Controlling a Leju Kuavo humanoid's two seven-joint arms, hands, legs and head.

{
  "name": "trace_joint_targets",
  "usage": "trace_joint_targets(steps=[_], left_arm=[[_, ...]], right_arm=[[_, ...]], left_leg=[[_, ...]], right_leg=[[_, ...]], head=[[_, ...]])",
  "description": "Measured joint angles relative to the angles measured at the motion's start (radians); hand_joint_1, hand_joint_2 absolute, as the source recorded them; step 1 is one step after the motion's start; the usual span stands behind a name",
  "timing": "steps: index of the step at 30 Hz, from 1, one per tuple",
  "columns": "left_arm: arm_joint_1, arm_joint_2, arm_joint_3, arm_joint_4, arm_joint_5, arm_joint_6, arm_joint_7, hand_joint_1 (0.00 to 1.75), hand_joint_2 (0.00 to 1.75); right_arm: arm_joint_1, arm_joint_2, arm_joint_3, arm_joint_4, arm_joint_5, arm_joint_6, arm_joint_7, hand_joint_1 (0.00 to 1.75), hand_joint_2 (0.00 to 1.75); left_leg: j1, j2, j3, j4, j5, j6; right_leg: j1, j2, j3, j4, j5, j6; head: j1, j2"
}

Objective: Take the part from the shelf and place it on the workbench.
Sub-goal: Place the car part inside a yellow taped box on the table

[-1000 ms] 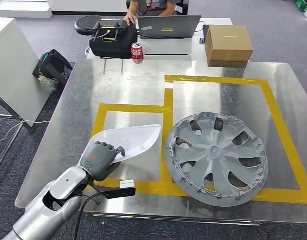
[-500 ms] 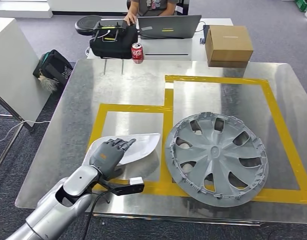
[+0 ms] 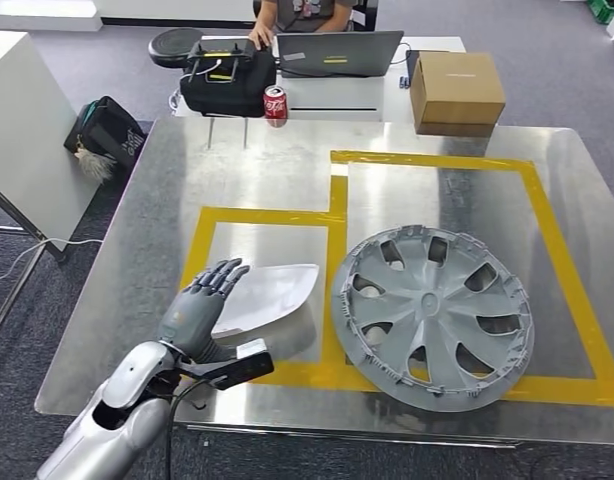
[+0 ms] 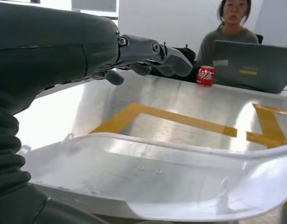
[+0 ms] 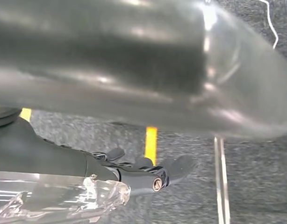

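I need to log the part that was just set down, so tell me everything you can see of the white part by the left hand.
The white part is a glossy, plastic-looking curved shell, wide at one end and tapering to a rounded tip. It lies on the metal workbench inside the smaller yellow-taped box, beside the grey hubcap. The left hand is at its wide end, fingers spread over it, no grip visible.

Yellow tape squares off the silver bench; the part looks whitish, the hubcap grey, the can red.
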Motion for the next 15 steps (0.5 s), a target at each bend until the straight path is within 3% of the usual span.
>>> trace_joint_targets(steps=[1,2,3,5,6,7,8,9,12,13,15], left_arm=[[0.030,0.004,0.020,-0.032,0.023,0.010,-0.012,0.00,0.00],[0.057,0.007,0.039,-0.063,0.045,0.020,-0.026,0.00,0.00],[0.081,0.011,0.057,-0.091,0.066,0.030,-0.040,0.00,0.00],[0.123,0.017,0.092,-0.143,0.113,0.046,-0.071,0.00,0.00],[0.143,0.021,0.111,-0.168,0.139,0.052,-0.087,0.00,0.00],[0.162,0.025,0.129,-0.193,0.165,0.056,-0.103,0.00,0.00],[0.180,0.029,0.147,-0.217,0.190,0.058,-0.119,0.00,0.00],[0.196,0.032,0.162,-0.237,0.214,0.058,-0.132,0.00,0.00],[0.235,0.035,0.198,-0.287,0.287,0.057,-0.171,0.00,0.00],[0.246,0.036,0.210,-0.301,0.313,0.060,-0.184,0.00,0.00],[0.268,0.036,0.234,-0.320,0.361,0.069,-0.204,0.00,0.00]], right_arm=[[0.008,0.000,0.003,-0.007,-0.011,-0.005,0.009,0.00,0.00],[0.016,0.000,0.005,-0.015,-0.021,-0.009,0.015,0.00,0.00],[0.022,0.000,0.007,-0.022,-0.030,-0.013,0.020,0.00,0.00],[0.031,0.000,0.013,-0.034,-0.046,-0.022,0.029,0.00,0.00],[0.034,0.000,0.018,-0.039,-0.053,-0.026,0.033,0.00,0.00],[0.035,0.000,0.024,-0.044,-0.061,-0.030,0.037,0.00,0.00],[0.037,0.000,0.028,-0.049,-0.067,-0.035,0.041,0.00,0.00],[0.038,0.001,0.031,-0.053,-0.073,-0.040,0.045,0.00,0.00],[0.048,0.001,0.038,-0.069,-0.090,-0.055,0.054,0.00,0.00],[0.052,0.001,0.042,-0.077,-0.095,-0.060,0.056,0.00,0.00],[0.057,0.001,0.048,-0.090,-0.105,-0.065,0.061,0.00,0.00]], left_leg=[[0.002,0.002,0.000,0.001,-0.001,-0.002],[0.006,0.004,0.001,0.003,-0.003,-0.006],[0.011,0.004,0.002,0.005,-0.007,-0.012],[0.026,0.002,0.005,0.018,-0.021,-0.033],[0.030,0.001,0.002,0.030,-0.030,-0.048],[0.031,0.000,-0.003,0.043,-0.039,-0.061],[0.030,-0.001,-0.008,0.055,-0.046,-0.071],[0.027,-0.002,-0.015,0.062,-0.049,-0.079],[0.028,-0.003,-0.030,0.087,-0.071,-0.084],[0.027,-0.003,-0.046,0.123,-0.100,-0.081],[0.017,-0.004,-0.104,0.252,-0.176,-0.072]], right_leg=[[-0.004,-0.001,-0.027,0.060,-0.019,0.006],[-0.009,-0.001,-0.042,0.093,-0.019,0.013],[-0.015,-0.002,-0.040,0.088,0.000,0.021],[-0.028,-0.008,0.012,-0.013,0.059,0.046],[-0.031,-0.009,0.042,-0.062,0.074,0.055],[-0.033,-0.009,0.061,-0.092,0.075,0.057],[-0.033,-0.007,0.066,-0.099,0.062,0.049],[-0.032,-0.004,0.062,-0.092,0.053,0.032],[-0.027,-0.001,0.043,-0.082,0.045,-0.010],[-0.023,-0.001,0.041,-0.085,0.048,-0.020],[-0.014,0.000,0.035,-0.091,0.057,-0.037]], head=[[0.000,0.000],[0.001,0.000],[0.000,0.000],[0.001,0.000],[0.006,0.000],[0.010,0.000],[0.011,0.000],[0.011,0.000],[0.000,0.000],[-0.003,0.000],[-0.006,0.000]])
